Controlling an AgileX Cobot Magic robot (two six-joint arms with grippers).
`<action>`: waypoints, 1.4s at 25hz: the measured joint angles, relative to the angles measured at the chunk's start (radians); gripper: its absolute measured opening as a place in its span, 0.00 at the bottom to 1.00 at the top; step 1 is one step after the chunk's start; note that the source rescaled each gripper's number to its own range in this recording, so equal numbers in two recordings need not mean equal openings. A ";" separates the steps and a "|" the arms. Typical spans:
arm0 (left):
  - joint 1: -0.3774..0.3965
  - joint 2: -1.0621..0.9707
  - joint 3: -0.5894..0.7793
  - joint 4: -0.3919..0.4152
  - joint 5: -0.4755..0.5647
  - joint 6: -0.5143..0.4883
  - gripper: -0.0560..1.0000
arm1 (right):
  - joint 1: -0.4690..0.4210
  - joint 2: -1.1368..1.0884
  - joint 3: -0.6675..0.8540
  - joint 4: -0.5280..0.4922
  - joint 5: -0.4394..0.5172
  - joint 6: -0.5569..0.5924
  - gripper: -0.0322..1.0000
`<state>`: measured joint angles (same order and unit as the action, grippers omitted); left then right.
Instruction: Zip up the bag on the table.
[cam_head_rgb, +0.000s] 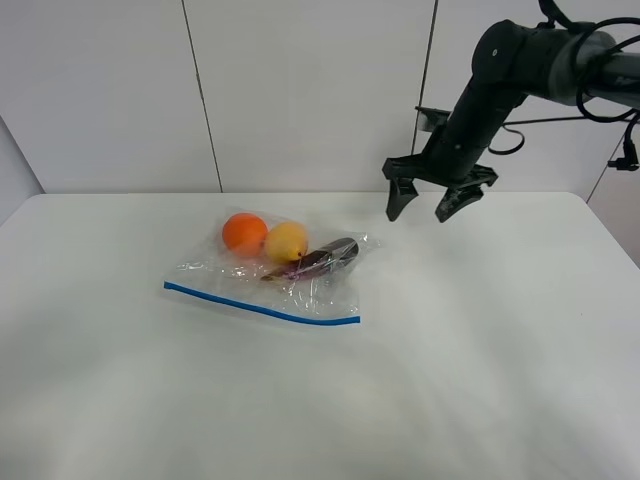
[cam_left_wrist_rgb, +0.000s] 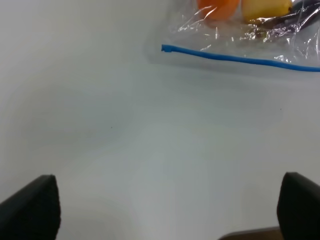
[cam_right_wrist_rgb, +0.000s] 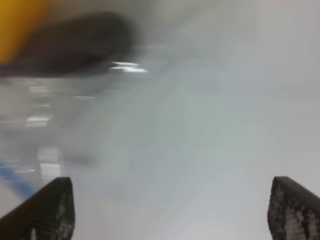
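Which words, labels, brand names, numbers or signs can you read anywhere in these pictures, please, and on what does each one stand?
None: no readable text shows in any view.
The bag and its blue zipper strip carry no print that can be seen.
The table is plain white, without marks or labels.
The right gripper and its black arm show no lettering.
The right wrist view is too blurred for small print to show.

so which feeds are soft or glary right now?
Right wrist view: heavily blurred, the bag just smeared colour, only the right pincer fingertips readable. Left wrist view: mildly soft, blue zipper strip still legible. Exterior high view: sharp, small glints on the bag plastic, table evenly lit.
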<state>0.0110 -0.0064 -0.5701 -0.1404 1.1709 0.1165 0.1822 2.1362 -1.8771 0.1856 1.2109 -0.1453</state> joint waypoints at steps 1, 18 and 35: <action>0.000 0.000 0.000 0.000 0.000 0.000 1.00 | -0.010 -0.006 0.000 -0.040 0.000 0.002 0.90; 0.000 0.000 0.000 0.000 0.001 0.000 1.00 | -0.234 -0.357 0.401 -0.112 0.000 0.006 0.90; 0.000 0.000 0.000 0.000 0.001 0.000 1.00 | -0.234 -1.269 1.275 -0.123 -0.093 0.027 0.90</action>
<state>0.0110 -0.0064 -0.5701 -0.1404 1.1718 0.1165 -0.0520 0.8674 -0.6019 0.0629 1.1176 -0.1182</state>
